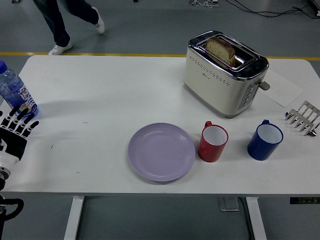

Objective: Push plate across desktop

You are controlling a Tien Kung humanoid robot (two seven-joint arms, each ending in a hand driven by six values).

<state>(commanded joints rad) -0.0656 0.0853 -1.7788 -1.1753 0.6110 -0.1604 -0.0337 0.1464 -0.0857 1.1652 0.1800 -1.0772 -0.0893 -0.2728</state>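
Note:
A lilac plate (161, 151) lies flat near the front edge of the white table (100, 95), a little left of centre. My left hand (15, 131) is at the table's far left edge, fingers spread and empty, well left of the plate and just below a water bottle. My right hand is not in view.
A red mug (213, 143) stands almost touching the plate's right rim, a blue mug (265, 140) further right. A toaster (225, 73) with bread stands behind them. A metal rack (303, 118) is at the right edge. A water bottle (15, 92) stands at the far left. A person's legs (60, 22) walk past beyond the table.

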